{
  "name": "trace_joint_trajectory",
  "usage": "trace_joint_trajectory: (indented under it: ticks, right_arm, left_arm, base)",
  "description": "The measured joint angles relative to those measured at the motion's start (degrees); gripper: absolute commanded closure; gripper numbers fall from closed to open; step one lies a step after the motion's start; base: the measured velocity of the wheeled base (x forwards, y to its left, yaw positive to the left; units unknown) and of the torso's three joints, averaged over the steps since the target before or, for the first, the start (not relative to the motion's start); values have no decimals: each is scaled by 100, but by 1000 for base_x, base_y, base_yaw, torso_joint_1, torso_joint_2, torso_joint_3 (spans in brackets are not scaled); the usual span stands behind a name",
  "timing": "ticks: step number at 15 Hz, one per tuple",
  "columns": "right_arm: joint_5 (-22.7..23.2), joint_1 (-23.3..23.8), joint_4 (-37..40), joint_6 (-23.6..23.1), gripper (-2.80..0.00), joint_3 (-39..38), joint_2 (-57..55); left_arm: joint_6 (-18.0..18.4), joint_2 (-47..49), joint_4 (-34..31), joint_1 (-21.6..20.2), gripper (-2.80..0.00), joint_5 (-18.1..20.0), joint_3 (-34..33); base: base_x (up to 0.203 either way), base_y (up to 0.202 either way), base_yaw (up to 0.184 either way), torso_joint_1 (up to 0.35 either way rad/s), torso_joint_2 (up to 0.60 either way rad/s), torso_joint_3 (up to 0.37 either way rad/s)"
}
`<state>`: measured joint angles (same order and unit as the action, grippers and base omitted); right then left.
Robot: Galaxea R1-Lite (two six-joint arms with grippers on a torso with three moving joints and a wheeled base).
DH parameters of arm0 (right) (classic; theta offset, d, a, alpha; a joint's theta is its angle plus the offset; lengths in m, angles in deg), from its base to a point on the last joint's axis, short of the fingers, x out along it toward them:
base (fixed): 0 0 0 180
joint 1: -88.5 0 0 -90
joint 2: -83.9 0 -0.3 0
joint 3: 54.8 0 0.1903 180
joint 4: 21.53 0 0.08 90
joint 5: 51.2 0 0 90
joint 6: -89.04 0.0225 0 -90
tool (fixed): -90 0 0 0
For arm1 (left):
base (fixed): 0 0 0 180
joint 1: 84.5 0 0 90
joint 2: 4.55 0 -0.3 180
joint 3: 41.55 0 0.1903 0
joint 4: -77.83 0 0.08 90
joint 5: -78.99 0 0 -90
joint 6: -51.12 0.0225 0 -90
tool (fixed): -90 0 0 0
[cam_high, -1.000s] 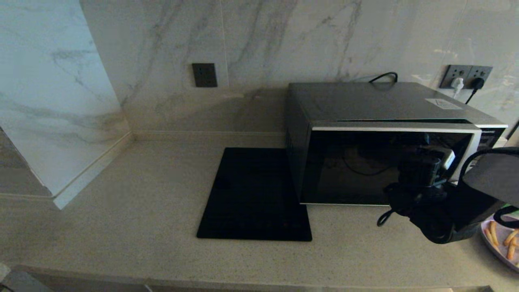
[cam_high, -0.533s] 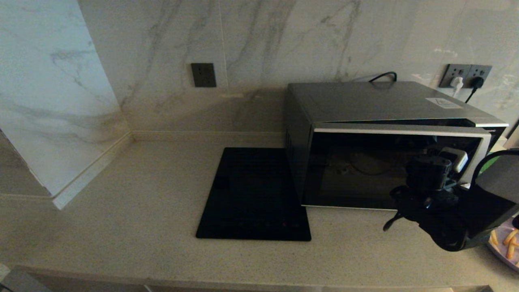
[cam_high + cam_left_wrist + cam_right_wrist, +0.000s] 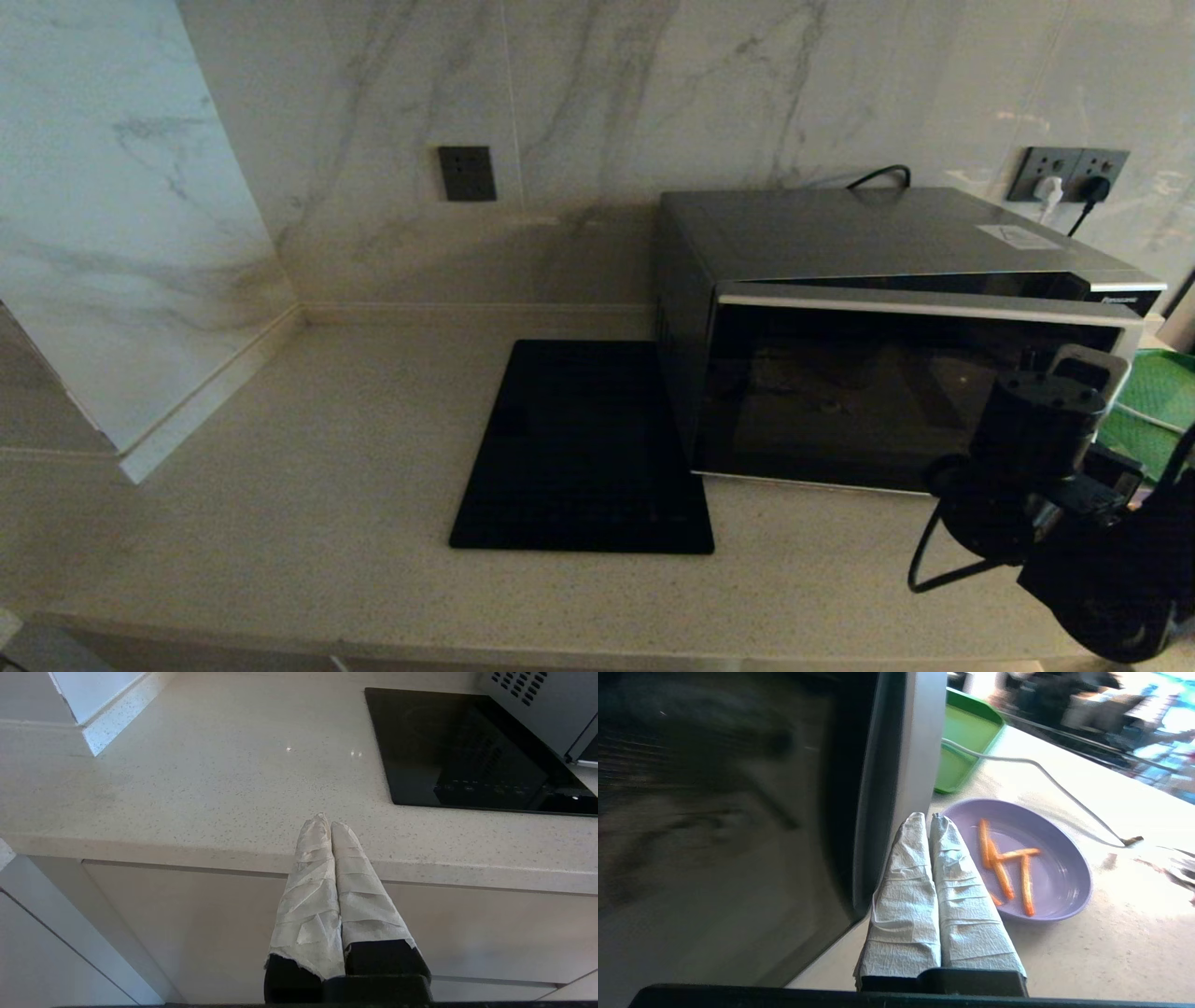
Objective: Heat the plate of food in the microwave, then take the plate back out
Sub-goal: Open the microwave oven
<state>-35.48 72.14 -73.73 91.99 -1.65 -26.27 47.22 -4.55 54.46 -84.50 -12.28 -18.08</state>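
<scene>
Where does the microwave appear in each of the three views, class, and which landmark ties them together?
Head view: the microwave fills the centre-right, its door slightly ajar.
Left wrist view: only its vented corner shows, beside the black mat.
Right wrist view: its dark door fills one side, beside the plate.
Shared landmark: the speckled counter.

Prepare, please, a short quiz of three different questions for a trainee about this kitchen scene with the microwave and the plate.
1. True or false: the microwave door stands slightly ajar.
2. Where is the plate of food? A) inside the oven B) on the counter beside the door C) on the black mat
3. Fill in: the right gripper has its fingers ____.

Key: 1 true; 2 B; 3 shut, empty, at the door's free edge.
</scene>
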Motion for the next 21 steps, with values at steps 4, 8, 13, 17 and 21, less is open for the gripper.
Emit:
trace_joint_trajectory:
  ticks: [4, 8, 13, 17, 21]
  right_arm:
    - [-80, -685, 38, -98, 0, -297, 1206]
    - [-50, -845, 111, -1159, 0, -62, 2432]
    - [-66, -811, 1494, -2249, 0, 1880, 3113]
    - [-59, -729, 3585, -2318, 0, 3660, 3165]
    - [-58, -757, 4630, -2321, 0, 5485, 2936]
  left_arm:
    - [-1, 0, 0, 0, 0, -5, 0]
    - [0, 0, 0, 0, 0, -2, 0]
    - [-1, 0, 0, 0, 0, -2, 0]
    - [0, 0, 0, 0, 0, -4, 0]
    - [0, 0, 0, 0, 0, -2, 0]
  base:
    - [0, 0, 0, 0, 0, 0]
    - [0, 0, 0, 0, 0, 0]
    - [0, 0, 0, 0, 0, 0]
    - [0, 0, 0, 0, 0, 0]
    - [0, 0, 0, 0, 0, 0]
